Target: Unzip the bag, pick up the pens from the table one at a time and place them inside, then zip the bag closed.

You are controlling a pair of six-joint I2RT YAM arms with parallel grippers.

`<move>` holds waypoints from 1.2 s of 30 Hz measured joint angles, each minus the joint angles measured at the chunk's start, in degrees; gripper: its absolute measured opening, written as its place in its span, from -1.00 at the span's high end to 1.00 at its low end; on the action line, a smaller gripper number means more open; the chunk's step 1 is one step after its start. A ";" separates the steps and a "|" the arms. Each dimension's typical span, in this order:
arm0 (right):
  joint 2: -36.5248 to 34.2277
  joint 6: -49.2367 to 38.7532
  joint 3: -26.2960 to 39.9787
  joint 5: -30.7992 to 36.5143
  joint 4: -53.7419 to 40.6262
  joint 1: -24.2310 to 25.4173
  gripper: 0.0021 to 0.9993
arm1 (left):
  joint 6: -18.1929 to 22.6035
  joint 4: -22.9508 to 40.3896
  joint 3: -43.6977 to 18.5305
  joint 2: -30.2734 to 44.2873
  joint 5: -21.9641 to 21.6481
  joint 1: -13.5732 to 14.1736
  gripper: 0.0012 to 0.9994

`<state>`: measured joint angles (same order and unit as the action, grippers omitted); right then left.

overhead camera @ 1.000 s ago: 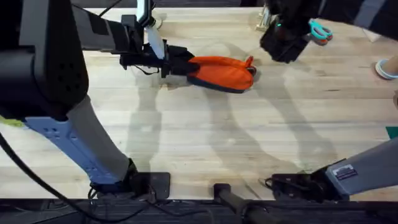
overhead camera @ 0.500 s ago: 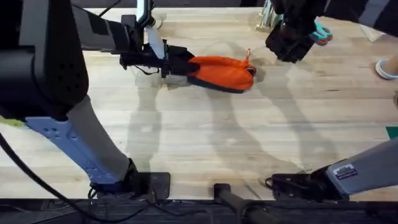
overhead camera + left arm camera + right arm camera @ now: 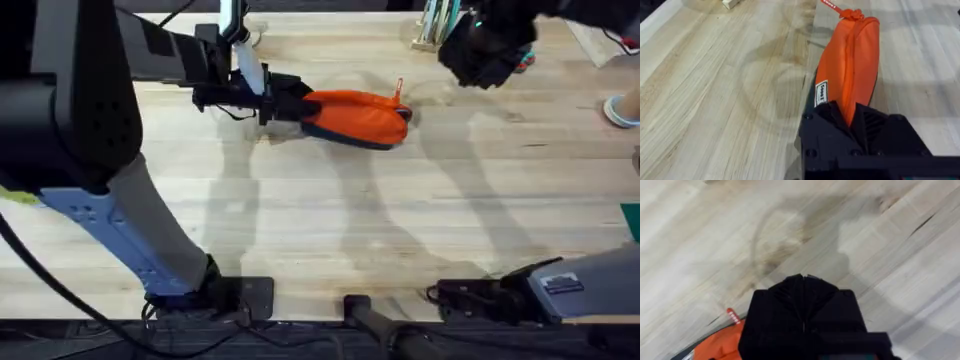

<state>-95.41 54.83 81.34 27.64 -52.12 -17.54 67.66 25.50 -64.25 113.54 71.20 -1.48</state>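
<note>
Fingers of left gripper [image 3: 850,120] clamped on near end of the bag [image 3: 850,65]; pouch stretches away from them on the table [image 3: 715,90]. Right gripper [image 3: 804,305] pressed together, empty, above and beyond far end. Risk: zipper looks closed; weak pinch could let pouch drag. Since earlier, right gripper lifted away toward far edge.

bag [image 3: 355,117] on table [image 3: 320,230] far-centre, left gripper [image 3: 268,103] at its left end, right gripper [image 3: 485,50] up & right of bag, apart, scissors [image 3: 522,58] just behind it
</note>
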 joint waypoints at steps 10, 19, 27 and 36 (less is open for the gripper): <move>6.87 -12.31 0.00 -4.69 -0.07 -0.71 -0.98 | 0.00 0.00 0.00 0.00 0.02 0.00 0.92; 10.68 -22.41 0.00 -16.42 -0.02 -0.81 -0.99 | 0.00 0.00 0.00 0.00 0.02 0.00 0.92; 10.77 -24.75 0.00 -19.56 -0.02 -0.82 -0.99 | -0.03 -0.21 0.00 0.00 1.09 -0.12 0.36; 10.77 -25.08 0.00 -19.98 -0.02 -0.83 -1.00 | -0.22 -0.22 0.00 0.00 3.31 -0.61 -0.99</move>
<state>-84.64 29.75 81.34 7.66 -52.14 -18.37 67.44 25.28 -64.25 113.54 74.51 -2.09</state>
